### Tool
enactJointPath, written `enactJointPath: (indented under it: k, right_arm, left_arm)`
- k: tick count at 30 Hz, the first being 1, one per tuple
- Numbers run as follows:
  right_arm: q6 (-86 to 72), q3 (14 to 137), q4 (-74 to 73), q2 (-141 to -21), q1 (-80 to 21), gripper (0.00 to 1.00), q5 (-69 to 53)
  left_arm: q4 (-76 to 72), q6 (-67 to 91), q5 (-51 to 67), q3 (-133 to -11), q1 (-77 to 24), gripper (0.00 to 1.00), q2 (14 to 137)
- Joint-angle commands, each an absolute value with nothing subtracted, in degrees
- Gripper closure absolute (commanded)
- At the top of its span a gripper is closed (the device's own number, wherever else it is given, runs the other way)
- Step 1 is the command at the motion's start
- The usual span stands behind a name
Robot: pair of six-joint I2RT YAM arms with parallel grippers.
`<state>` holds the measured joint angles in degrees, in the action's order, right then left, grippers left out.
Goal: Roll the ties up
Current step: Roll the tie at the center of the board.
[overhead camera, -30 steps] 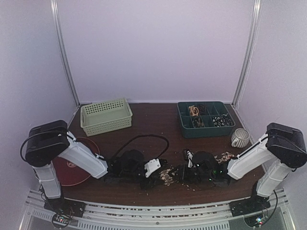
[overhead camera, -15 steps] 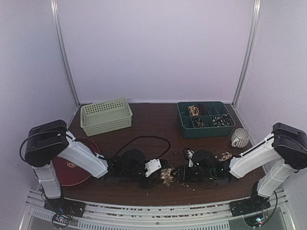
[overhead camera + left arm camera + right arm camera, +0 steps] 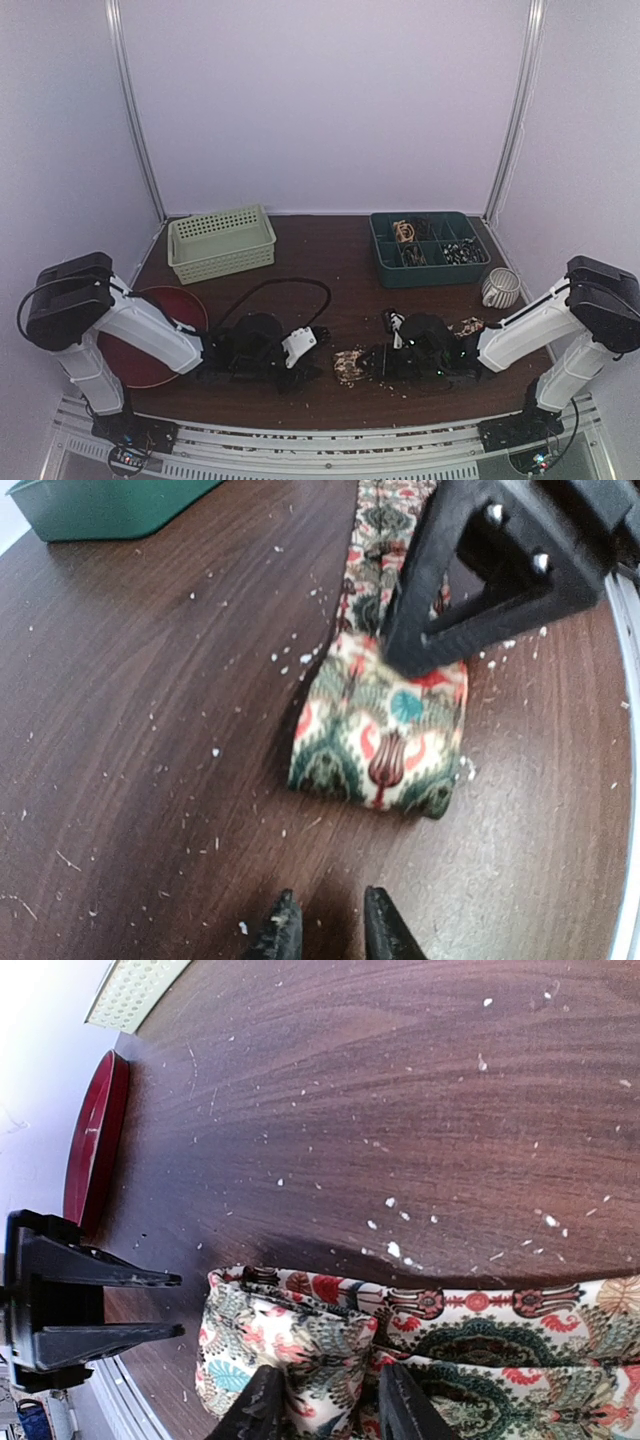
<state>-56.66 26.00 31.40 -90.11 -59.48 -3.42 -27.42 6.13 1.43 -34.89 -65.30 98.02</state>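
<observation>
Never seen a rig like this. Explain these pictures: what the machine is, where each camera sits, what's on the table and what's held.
The machine is two robot arms bolted at the table's near edge, each ending in a two-finger gripper. The wide picture looks down from above and behind them. The other two pictures come from a camera on each wrist, so each shows its own fingers at the bottom.

On the brown table lie a patterned tie, a green basket, a teal tray of small items, a cup, a red plate and pale crumbs.

The right gripper appears to pinch a fold of the tie near its doubled-over end. The left gripper is open, holds nothing and sits just short of that end.
</observation>
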Motion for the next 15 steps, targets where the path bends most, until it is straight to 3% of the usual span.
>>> enactJointPath:
  k: [1, 7, 15]
  right_arm:
    - [-55.1, 25.9, 27.7, -87.7, -58.8, 0.65, -1.9]
    - [-53.6, 26.5, 25.2, -87.1, -58.4, 0.67, -1.7]
    - [-52.2, 27.0, 22.3, -87.8, -58.3, 0.73, -0.4]
  left_arm:
    - [-32.9, 12.1, 2.0, -34.4, -65.0, 0.83, 100.0]
    - [-36.4, 14.2, 4.4, -36.4, -65.1, 1.00, 104.5]
    - [-39.4, 15.9, 8.2, -40.0, -65.1, 1.00, 109.1]
